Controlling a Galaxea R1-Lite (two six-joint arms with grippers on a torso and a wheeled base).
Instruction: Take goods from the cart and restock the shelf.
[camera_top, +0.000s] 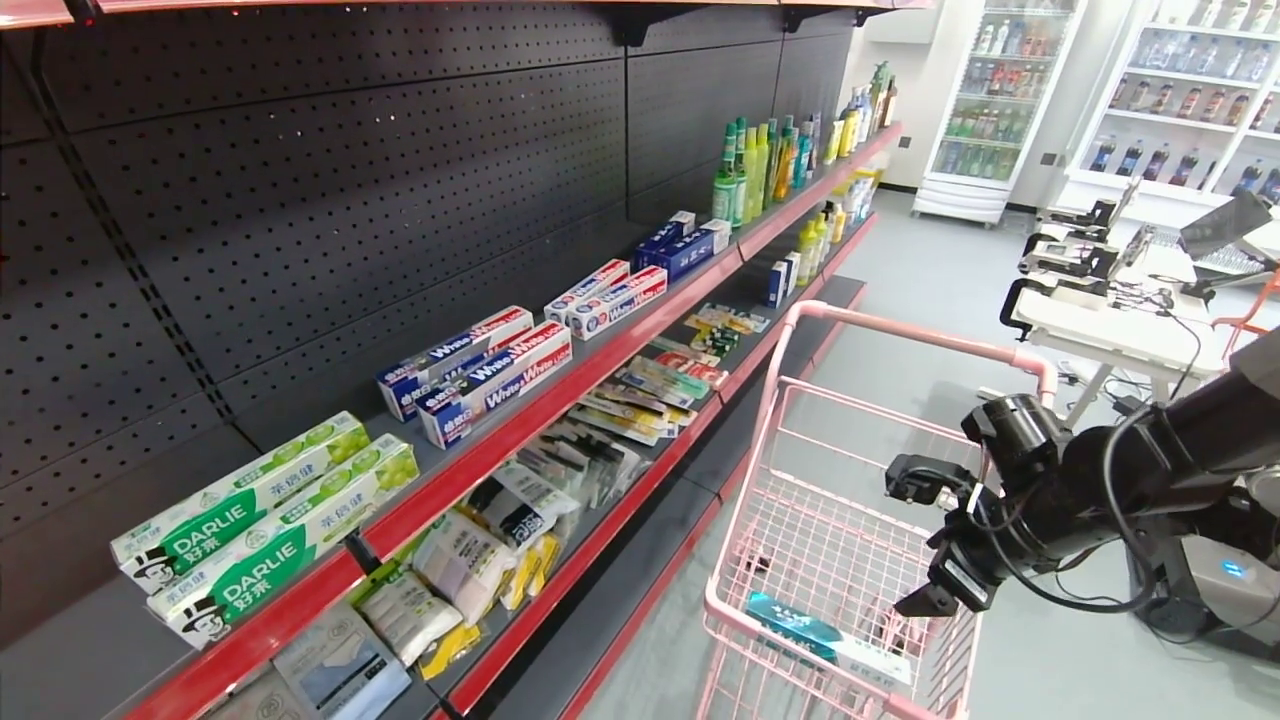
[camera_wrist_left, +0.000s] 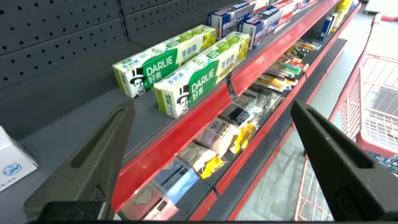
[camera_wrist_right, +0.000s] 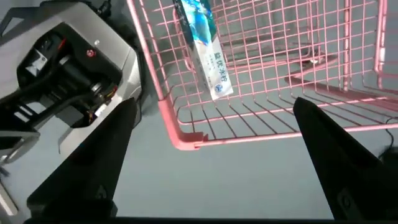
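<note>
One teal box part-hidden inside cart, left claw spread apart, right claw spread apart

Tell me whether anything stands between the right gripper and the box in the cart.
Nothing lies between the right gripper, its jaws open, and the blue-and-white box lying inside. The cart is open on top, and nothing visible lies over the box.
</note>
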